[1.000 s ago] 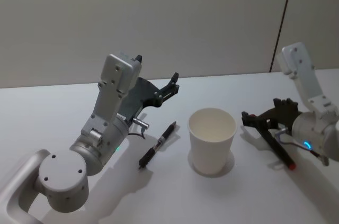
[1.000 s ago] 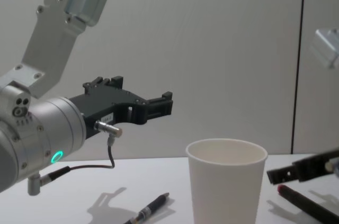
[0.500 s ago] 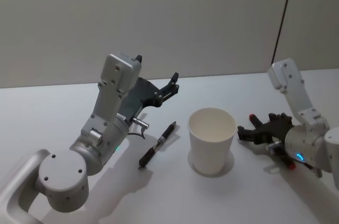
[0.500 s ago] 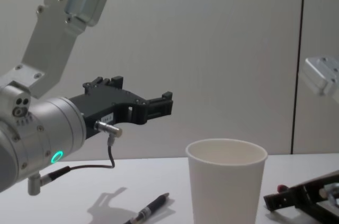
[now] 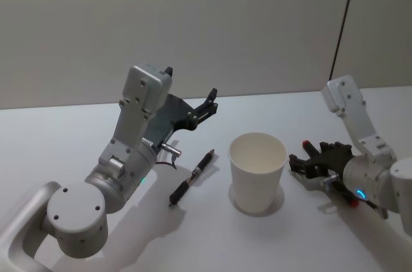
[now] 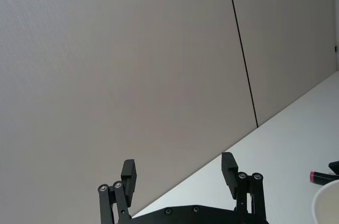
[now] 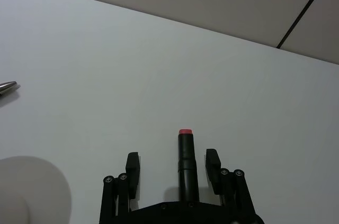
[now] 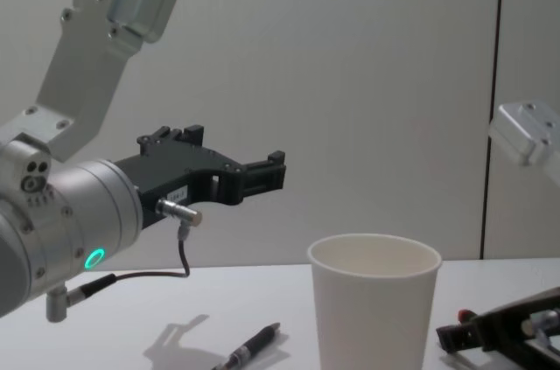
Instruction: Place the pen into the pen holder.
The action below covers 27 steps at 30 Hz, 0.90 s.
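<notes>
The red-tipped pen (image 7: 186,160) lies outside the upright pen holder (image 5: 257,188).

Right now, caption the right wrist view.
Open right gripper straddles the black, red-tipped pen lying on the white table.

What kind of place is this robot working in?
Likely a robotics lab test bench: bare white table, blank beige wall panels, a few staged props, a white paper cup and black-and-silver pen, with the right gripper low around a red-tipped black pen; left gripper raised, idle.
</notes>
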Tool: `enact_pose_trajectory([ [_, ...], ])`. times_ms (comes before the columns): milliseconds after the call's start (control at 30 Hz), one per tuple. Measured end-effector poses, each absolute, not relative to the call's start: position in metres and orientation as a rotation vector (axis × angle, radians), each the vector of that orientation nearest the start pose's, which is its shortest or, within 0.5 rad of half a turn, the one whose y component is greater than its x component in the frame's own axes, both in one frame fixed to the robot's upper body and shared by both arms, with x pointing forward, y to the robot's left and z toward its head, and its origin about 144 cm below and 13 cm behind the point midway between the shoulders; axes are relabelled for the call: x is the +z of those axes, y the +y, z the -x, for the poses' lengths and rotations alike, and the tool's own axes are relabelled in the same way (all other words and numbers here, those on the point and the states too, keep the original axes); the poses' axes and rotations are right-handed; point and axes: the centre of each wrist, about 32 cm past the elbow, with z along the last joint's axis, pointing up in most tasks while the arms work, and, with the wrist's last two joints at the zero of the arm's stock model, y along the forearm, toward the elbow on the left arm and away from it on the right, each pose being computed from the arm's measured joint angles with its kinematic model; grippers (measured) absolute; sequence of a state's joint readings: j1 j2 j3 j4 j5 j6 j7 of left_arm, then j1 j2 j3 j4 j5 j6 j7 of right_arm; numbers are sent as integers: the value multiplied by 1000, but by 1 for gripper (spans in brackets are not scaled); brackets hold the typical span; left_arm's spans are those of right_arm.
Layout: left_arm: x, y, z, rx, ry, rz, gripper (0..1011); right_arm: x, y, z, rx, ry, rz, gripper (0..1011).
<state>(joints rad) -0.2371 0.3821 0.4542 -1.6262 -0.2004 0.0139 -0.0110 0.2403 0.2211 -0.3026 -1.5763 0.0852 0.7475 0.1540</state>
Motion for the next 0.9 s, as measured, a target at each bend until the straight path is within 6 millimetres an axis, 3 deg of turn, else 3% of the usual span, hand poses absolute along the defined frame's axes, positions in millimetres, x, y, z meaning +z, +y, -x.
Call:
enact_pose_trajectory([
  [900,1204,198,-492,1124,-268,-61,1001,1202,-198,-508,-1168,262,597,616],
])
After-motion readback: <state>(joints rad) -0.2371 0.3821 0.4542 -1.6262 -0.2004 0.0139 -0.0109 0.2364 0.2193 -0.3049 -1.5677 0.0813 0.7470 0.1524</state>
